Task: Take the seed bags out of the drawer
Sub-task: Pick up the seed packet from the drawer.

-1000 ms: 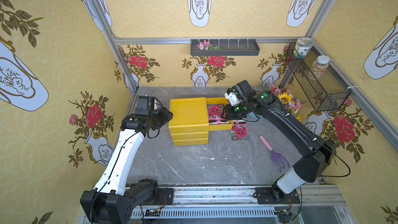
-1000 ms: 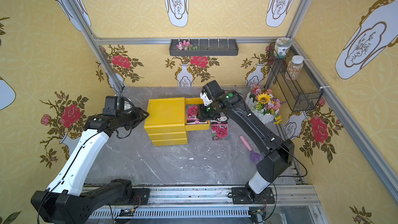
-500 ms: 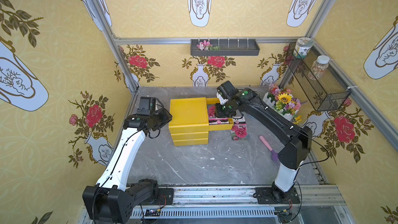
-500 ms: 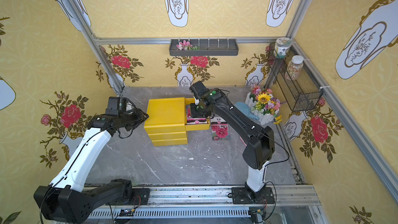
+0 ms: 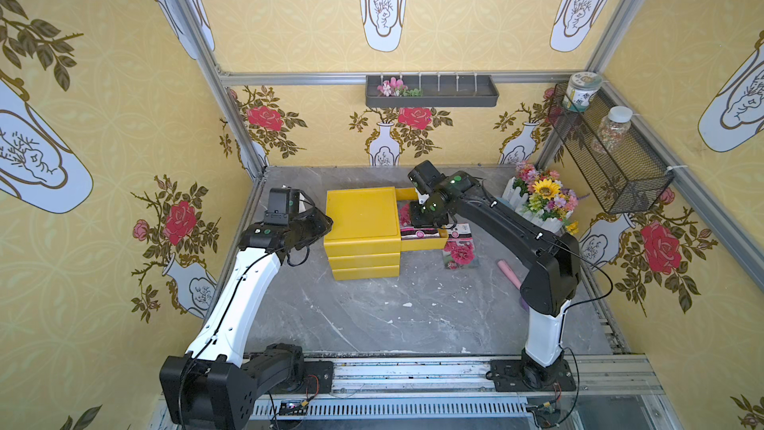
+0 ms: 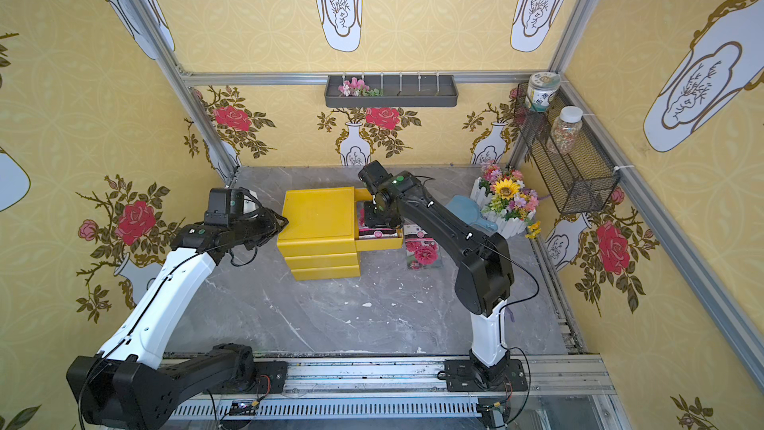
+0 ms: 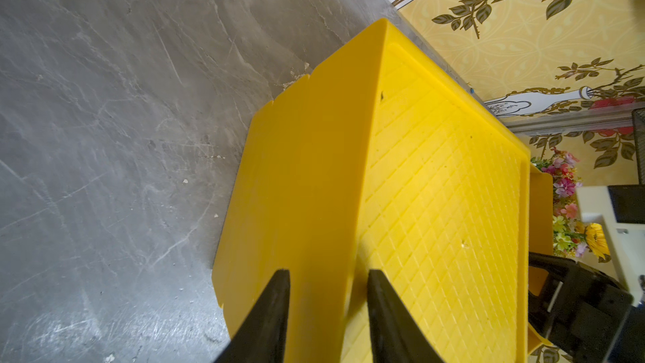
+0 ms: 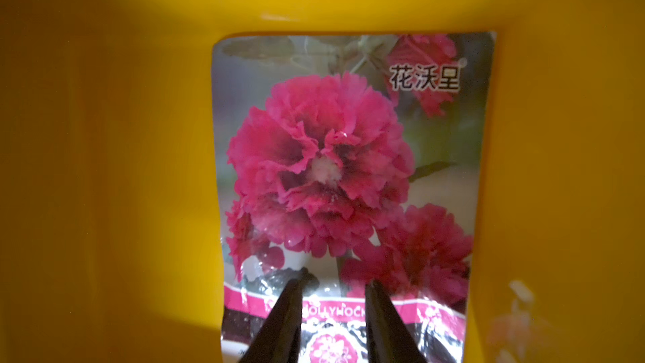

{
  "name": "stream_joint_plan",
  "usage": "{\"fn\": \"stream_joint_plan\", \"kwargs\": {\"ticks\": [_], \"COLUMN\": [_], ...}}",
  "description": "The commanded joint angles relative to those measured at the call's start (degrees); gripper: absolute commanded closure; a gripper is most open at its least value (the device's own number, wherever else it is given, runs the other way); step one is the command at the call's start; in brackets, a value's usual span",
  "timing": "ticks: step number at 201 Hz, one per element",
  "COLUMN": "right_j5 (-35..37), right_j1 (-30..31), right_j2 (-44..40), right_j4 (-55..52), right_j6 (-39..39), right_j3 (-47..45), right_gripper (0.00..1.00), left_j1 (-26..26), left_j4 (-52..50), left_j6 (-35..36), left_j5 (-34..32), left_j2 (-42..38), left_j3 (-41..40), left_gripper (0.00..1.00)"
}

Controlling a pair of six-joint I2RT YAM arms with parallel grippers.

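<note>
1. Seed bags are shown in two places. The seed bag on the table is laid flat, flower print upward, on the grey table, just beside the right end of the open drawer. The pink handle of a hand rake is seen near it on the right, partly hidden by the right arm.
2. Drawer unit: a yellow three-tier unit is set near the middle of the table. Its top drawer stands open towards the right.
3. The seed bag in the drawer is laid flat on the drawer floor, red-pink blossom upward. The right gripper is placed inside the drawer. Its fingers are set narrowly apart, their tips are touching the packet's lower printed band, and the flat face is visible between them.
4. The left gripper is closed narrowly upon the upper left edge of the drawer unit. One finger is laid over the ribbed top and the other against the side wall.
5. A flower arrangement in a white fence planter is placed at the far right corner.
6. A dark wall shelf is fixed to the back wall. A wire basket holding two jars is hung on the right wall.
</note>
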Motion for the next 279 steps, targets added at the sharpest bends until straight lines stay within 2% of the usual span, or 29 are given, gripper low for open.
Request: {"fn": "stream_joint_plan", "kwargs": {"ticks": [1, 72, 129, 166, 205, 279], "right_j5": [1.1, -1.5, -10.0, -13.1, -12.2, -1.9], "right_j1": [0.3, 0.7, 0.7, -0.6, -1.6, -1.6], "right_j2": [1.2, 2.4, 1.9, -0.1, -2.2, -0.9], "right_j4": [1.3, 3.8, 8.8, 10.4, 6.9, 0.1], "right_j6": [0.4, 1.7, 3.6, 4.4, 2.6, -1.9], "right_j3": [0.3, -2.0, -4.6, -4.9, -1.6, 0.7], "right_gripper": [0.65, 0.66, 0.67, 0.67, 0.64, 0.62], "left_j1": [0.0, 0.0, 0.0, 0.0, 0.0, 0.0], "left_j4": [-4.3, -5.1, -5.3, -5.5, -5.6, -5.5], "left_j6": [1.3, 1.5, 1.5, 1.3, 1.3, 1.3], "left_j5": [-1.1, -1.0, -0.9, -1.0, -1.2, -1.6], "left_j2": [0.6, 0.4, 0.6, 0.5, 0.5, 1.2], "left_j3": [-0.8, -0.4, 0.0, -0.1, 0.0, 0.6], "left_gripper": [0.59, 0.59, 0.59, 0.59, 0.59, 0.59]}}
